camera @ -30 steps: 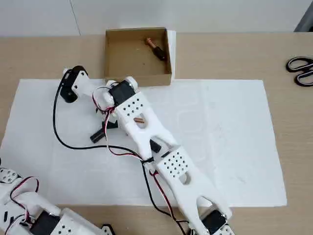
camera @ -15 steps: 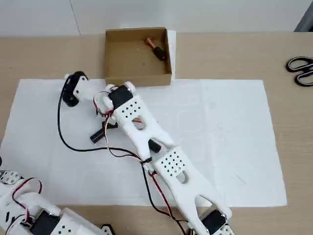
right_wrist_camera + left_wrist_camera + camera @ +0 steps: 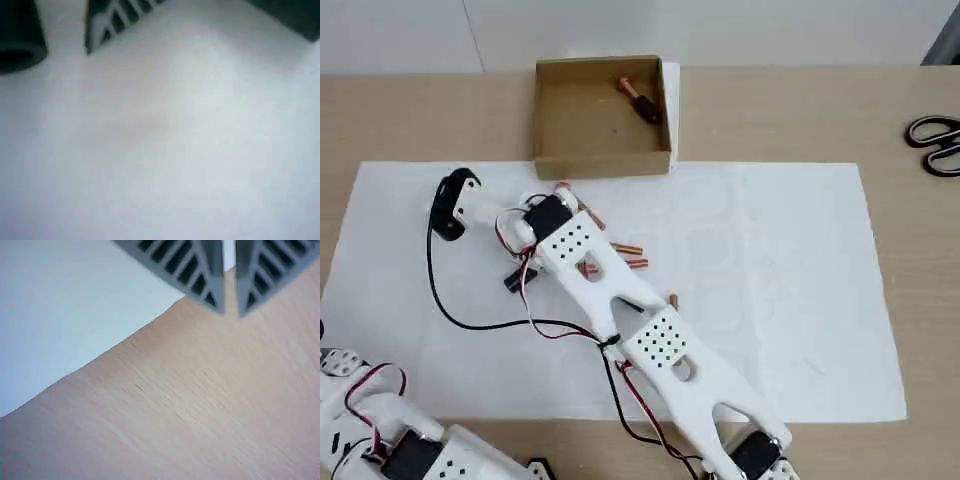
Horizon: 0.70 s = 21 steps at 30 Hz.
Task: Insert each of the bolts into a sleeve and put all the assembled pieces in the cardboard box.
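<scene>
Right arm [image 3: 620, 290] pulled back, sleeve [image 3: 17, 35] beside pincer [image 3: 200, 40]

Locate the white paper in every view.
High view: paper lies across the table, beside the box.
Left wrist view: paper borders bare table by the left gripper.
Right wrist view: paper lies under the right gripper.
Shared landmark: the paper's edge on the table.

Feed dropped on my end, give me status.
Left gripper jaws shut, empty, over table. Right gripper jaws open, low over paper. One assembled piece in box; loose bolts scattered on paper. Scissors far aside.
</scene>
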Available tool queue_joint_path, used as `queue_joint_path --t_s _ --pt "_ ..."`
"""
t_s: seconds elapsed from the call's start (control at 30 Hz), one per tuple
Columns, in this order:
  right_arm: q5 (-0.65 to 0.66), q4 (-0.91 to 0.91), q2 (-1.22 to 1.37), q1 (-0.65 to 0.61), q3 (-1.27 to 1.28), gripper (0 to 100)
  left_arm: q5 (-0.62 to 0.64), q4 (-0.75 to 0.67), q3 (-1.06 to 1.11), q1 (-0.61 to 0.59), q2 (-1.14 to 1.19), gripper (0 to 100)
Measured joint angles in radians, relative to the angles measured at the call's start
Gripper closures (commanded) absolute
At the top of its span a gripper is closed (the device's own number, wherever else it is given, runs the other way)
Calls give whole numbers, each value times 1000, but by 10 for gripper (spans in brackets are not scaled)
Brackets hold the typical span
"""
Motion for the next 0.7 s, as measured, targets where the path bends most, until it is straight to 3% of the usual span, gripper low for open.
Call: queue_joint_path --t_s 0.13,0.27,0.7 --pt "0 0 3 0 0 824 0 0 0 0 0 994" --pt "0 -2 3 15 -3 998 0 0 0 0 0 994" --pt "-5 8 -17 43 0 969 0 0 0 0 0 994"
